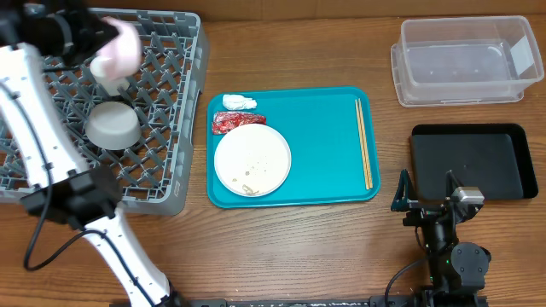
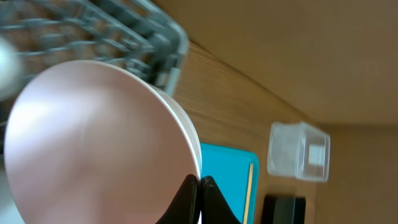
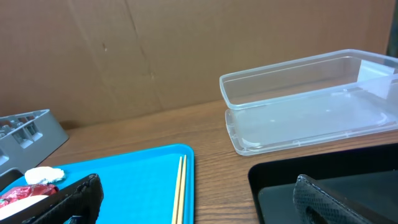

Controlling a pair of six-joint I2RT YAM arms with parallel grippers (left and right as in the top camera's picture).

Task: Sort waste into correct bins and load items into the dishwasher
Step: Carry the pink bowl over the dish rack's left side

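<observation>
My left gripper (image 1: 104, 38) is shut on the rim of the pale pink bowl (image 1: 122, 47) and holds it tilted above the grey dishwasher rack (image 1: 171, 102). In the left wrist view the fingertips (image 2: 200, 186) pinch the bowl's edge (image 2: 93, 143). A white bowl (image 1: 113, 124) sits in the rack. The teal tray (image 1: 324, 128) carries the white plate (image 1: 252, 159) with food scraps (image 1: 249, 185), a white tissue (image 1: 239, 102), a red wrapper (image 1: 237, 121) and chopsticks (image 1: 364, 142). My right gripper (image 1: 426, 192) is open and holds nothing, well above the table near the black tray bin (image 1: 473, 162).
The clear tub (image 1: 465, 60) stands at the back right, behind the black tray. In the right wrist view the chopsticks (image 3: 180, 186) lie along the teal tray's right edge, with the black tray (image 3: 323, 180) close on the right and the tub (image 3: 311, 99) beyond.
</observation>
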